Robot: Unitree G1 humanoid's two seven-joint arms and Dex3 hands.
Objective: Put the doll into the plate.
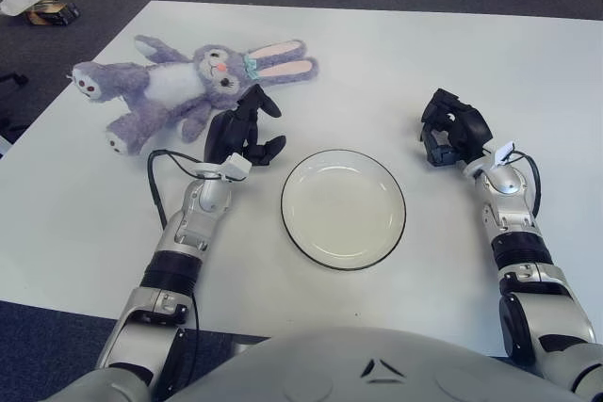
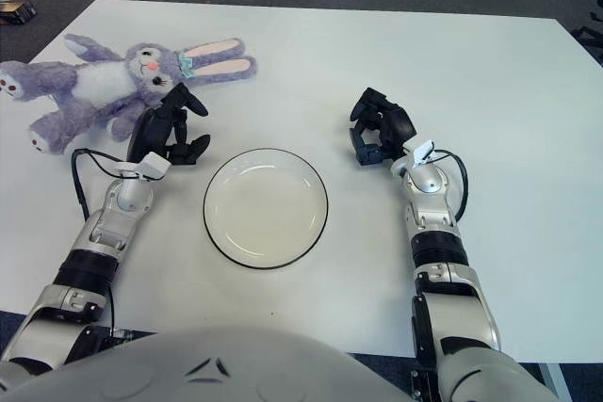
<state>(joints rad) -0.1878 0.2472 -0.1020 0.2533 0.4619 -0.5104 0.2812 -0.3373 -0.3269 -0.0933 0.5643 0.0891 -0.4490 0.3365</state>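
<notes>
A purple and white plush rabbit doll point(image 1: 179, 82) lies on its back at the far left of the white table, its pink-lined ears pointing right. A white plate point(image 1: 343, 208) with a dark rim sits in the middle, with nothing in it. My left hand point(image 1: 247, 129) hovers just right of the doll's legs, between doll and plate, its fingers curled and holding nothing. My right hand point(image 1: 450, 131) shows to the right of the plate, its fingers curled and holding nothing.
The white table point(image 1: 377, 54) spans most of the view. Dark carpet lies beyond its far edge, with a small box and cloth point(image 1: 42, 8) on the floor at the top left. A black cable loops off my left wrist point(image 1: 155, 171).
</notes>
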